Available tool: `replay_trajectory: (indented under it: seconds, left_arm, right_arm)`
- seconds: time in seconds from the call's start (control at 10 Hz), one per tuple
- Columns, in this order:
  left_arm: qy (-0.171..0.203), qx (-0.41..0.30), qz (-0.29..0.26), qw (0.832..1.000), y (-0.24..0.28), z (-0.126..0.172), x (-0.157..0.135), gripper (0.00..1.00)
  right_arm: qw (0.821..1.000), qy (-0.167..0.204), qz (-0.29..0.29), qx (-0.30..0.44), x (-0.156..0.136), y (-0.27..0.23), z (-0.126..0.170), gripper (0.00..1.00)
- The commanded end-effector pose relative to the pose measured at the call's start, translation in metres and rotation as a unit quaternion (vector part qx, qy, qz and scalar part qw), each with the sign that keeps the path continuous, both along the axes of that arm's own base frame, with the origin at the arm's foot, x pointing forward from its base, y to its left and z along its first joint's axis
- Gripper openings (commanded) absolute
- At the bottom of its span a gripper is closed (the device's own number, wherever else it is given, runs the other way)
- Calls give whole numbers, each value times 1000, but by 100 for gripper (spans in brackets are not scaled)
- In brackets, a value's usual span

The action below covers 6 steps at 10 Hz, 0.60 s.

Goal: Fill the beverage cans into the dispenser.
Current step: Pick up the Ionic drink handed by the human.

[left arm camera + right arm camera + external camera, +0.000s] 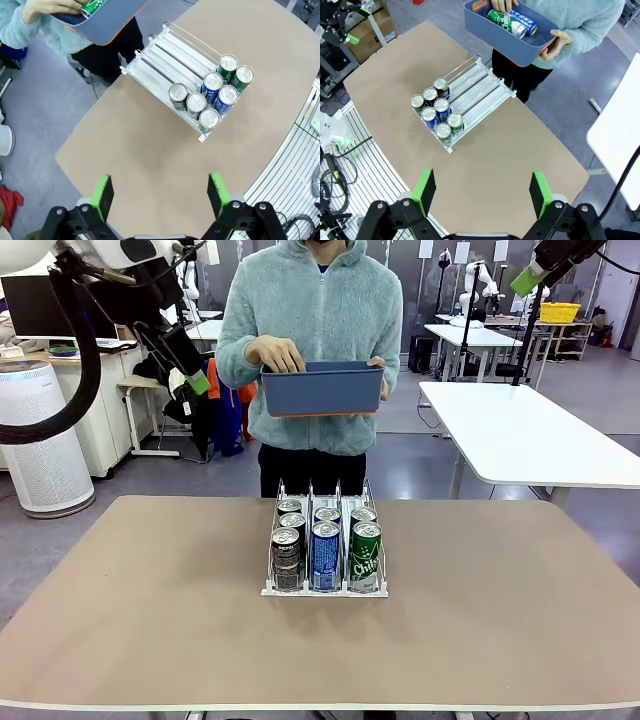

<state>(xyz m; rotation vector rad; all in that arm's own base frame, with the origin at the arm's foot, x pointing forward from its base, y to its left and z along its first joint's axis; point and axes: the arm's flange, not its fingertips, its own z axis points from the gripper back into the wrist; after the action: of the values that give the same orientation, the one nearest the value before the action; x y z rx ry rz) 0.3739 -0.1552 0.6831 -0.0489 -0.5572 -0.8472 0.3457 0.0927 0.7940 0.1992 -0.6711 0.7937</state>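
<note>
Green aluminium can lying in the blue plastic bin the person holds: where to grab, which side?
Likely mid-body of the green aluminium can, coming down through the open top of the blue plastic bin. It lies on its side, so pinch its round wall across the long axis. A blue can crowds one side.

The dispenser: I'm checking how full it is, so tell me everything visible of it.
The dispenser is a small white rack, plastic-looking, with three lanes, thin wire dividers and a low front lip. It stands at the middle of the tan table's far edge, lip toward the robot. Seven upright cans crowd its front: three dark cans, two blue cans in the middle lane, two green cans. The rear of every lane is bare. Nothing else touches it.
</note>
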Motion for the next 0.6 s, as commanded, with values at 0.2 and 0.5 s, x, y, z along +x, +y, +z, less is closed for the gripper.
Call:
replay_trajectory:
  seconds: [0.2, 0.5]
  left_arm:
    - [-7, -7, -14, 1000, 7, 9, -2, 100]
    - [-10, -2, -5, 1000, 3, 9, -1, 100]
  right_arm:
    - [1000, 1, -3, 3, 0, 0, 0, 100]
    - [1000, 1, -3, 3, 0, 0, 0, 100]
